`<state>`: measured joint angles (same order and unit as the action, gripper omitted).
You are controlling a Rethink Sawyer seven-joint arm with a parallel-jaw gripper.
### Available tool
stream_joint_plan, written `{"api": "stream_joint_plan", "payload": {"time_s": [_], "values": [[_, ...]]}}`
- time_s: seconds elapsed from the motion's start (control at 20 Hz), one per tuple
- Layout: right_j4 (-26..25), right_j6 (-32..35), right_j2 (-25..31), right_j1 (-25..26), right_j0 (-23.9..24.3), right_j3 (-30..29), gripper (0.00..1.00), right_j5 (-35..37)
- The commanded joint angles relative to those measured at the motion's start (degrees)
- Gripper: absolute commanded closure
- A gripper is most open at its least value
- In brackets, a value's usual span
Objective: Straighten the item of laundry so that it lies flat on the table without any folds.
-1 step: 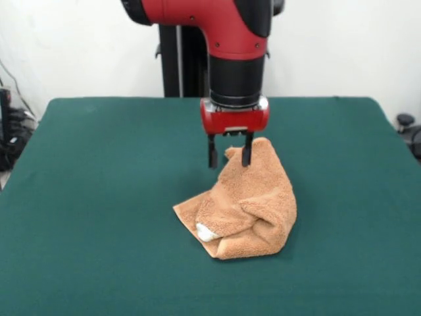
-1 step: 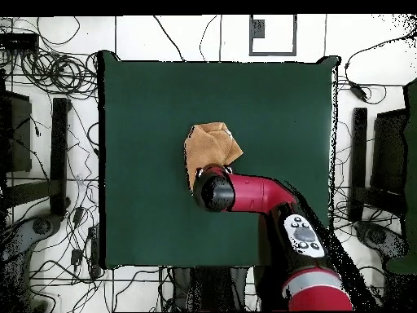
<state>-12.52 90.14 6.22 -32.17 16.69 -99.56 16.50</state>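
1. In the front view the left part of the table (image 1: 85,197) shows only bare green cloth; nothing there needs handling.
2. Near the table's middle, the gripper (image 1: 229,153) hangs from the red arm (image 1: 230,39), its two dark fingers (image 1: 212,153) set a little apart and empty above the far end of the item of laundry (image 1: 253,207). The pads do not pinch the cloth; the jaws are apart above it.
3. The towel lies crumpled just in front of and right of the gripper, well clear of every table edge, with one corner spread flat toward the left, a small white label (image 1: 206,232) showing at the front, and thick folds bunched on the right.
4. To do this step well, the robot should probably close on a single layer at the towel's far end, lift only enough to free the folds, and draw toward the far edge so the bunched right side unrolls rather than drags.
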Motion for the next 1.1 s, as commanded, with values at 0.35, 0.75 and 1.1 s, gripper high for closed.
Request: {"api": "stream_joint_plan", "payload": {"time_s": [0.35, 0.75, 1.1], "values": [[-9.2, -10.4, 10.7, 2.4, 1.3, 9.6, 0.00, 10.3], [-12.7, -10.2, 12.8, 5.2, 3.4, 11.7, 0.00, 11.6], [-14.6, -8.4, 13.5, 7.4, 4.6, 12.3, 0.00, 11.0]]}}
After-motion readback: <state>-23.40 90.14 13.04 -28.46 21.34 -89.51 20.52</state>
